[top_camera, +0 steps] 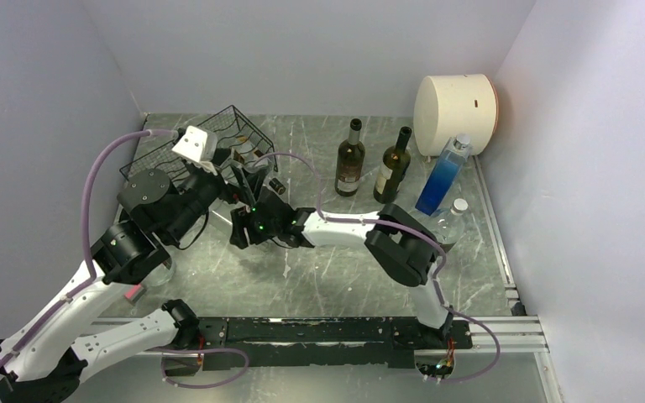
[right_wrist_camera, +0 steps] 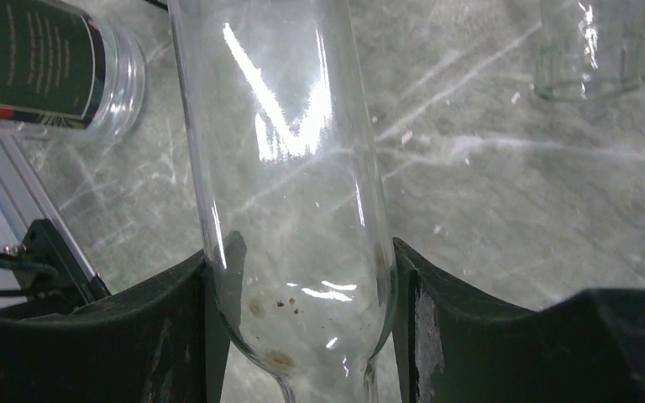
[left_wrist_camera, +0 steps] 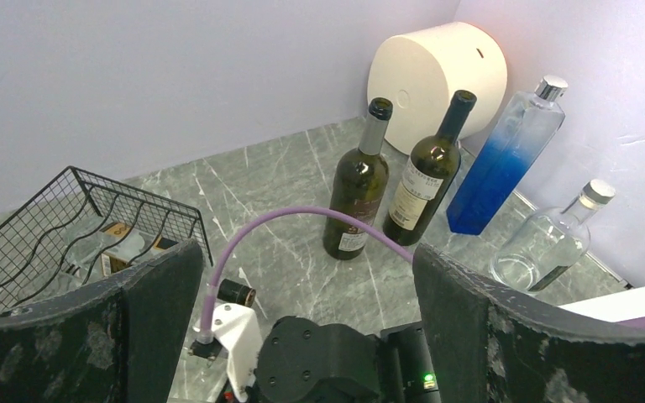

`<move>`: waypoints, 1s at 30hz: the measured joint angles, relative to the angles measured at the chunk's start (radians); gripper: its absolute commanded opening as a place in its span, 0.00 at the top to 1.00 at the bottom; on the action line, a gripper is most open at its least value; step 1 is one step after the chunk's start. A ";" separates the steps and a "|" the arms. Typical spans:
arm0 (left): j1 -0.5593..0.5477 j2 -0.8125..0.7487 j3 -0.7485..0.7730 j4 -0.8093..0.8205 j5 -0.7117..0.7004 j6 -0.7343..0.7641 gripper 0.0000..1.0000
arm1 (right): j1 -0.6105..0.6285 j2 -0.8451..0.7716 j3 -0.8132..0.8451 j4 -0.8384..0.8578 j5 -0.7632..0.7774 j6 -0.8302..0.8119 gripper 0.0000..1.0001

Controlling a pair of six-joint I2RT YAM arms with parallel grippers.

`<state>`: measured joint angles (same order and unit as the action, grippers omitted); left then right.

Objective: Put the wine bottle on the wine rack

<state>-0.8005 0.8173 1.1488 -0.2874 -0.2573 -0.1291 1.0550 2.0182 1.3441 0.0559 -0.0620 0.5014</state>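
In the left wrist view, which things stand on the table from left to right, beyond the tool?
Rack → grey-necked bottle → black-necked bottle → blue bottle → clear bottle.

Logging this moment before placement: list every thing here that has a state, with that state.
left gripper, open and empty.
right gripper, shut on the clear wine bottle.
clear wine bottle, gripped near its shoulder.
wine rack, holding a labelled bottle.
left dark bottle, upright.
right dark bottle, upright.
blue bottle, upright, capped.
small clear bottle, upright, capped.
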 measured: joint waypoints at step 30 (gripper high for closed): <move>0.000 0.019 0.083 -0.050 0.041 -0.001 0.01 | 0.007 0.515 0.760 -0.162 0.180 0.079 0.66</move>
<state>-0.8005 0.8360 1.2316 -0.3378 -0.2165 -0.1299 1.0618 2.5336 2.1036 -0.1059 0.1181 0.5804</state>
